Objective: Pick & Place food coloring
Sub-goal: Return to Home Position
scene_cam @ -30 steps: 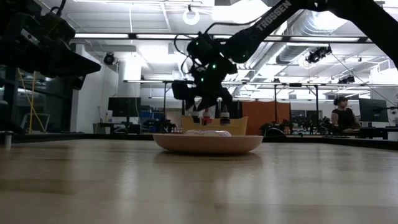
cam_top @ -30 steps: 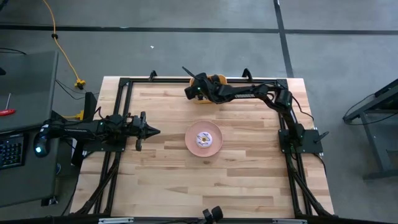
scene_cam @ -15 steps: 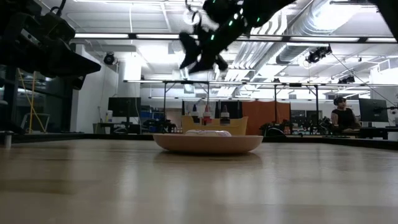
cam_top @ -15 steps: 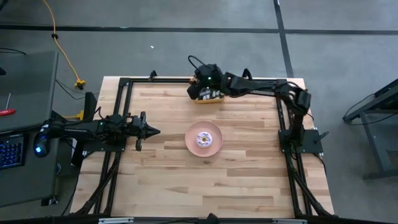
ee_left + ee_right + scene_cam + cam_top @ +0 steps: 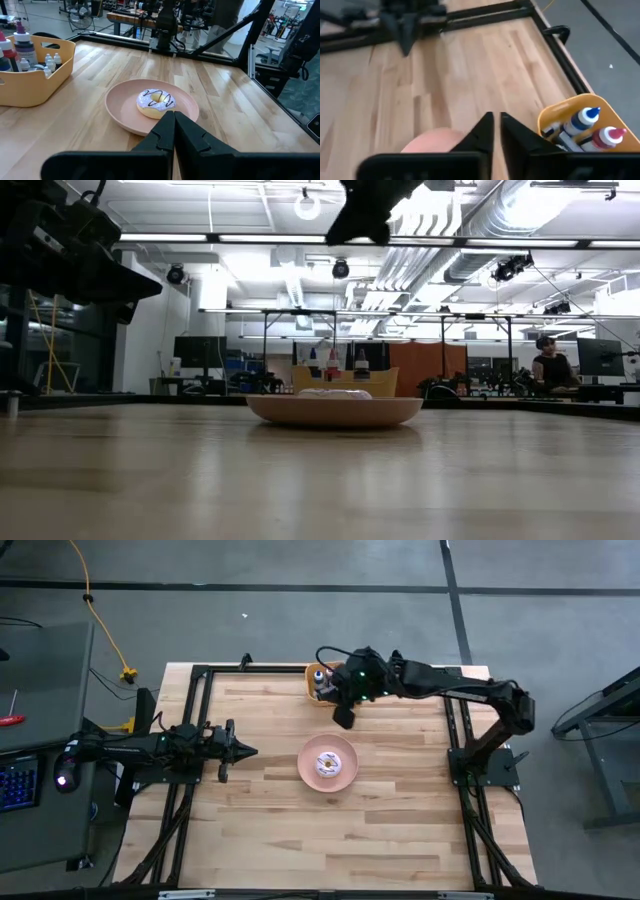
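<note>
Bottles: every food coloring bottle in view is in the orange bin. Three larger ones show, one blue-tipped, one red-tipped and one purple-tipped. A few small whitish-capped ones stand beside them; the full count cannot be told.
Bottle direction: upright, long axis vertical, tips up.
Bin: one, at the far edge of the table, between the arms.
Plate: one pink plate mid-table with one iced doughnut on it.
Right gripper: raised above the table between bin and plate; jaws all but together with only a thin slit, holding and touching nothing.
Left gripper: at the table's left side, pointing at the plate; jaws pressed together, empty.
</note>
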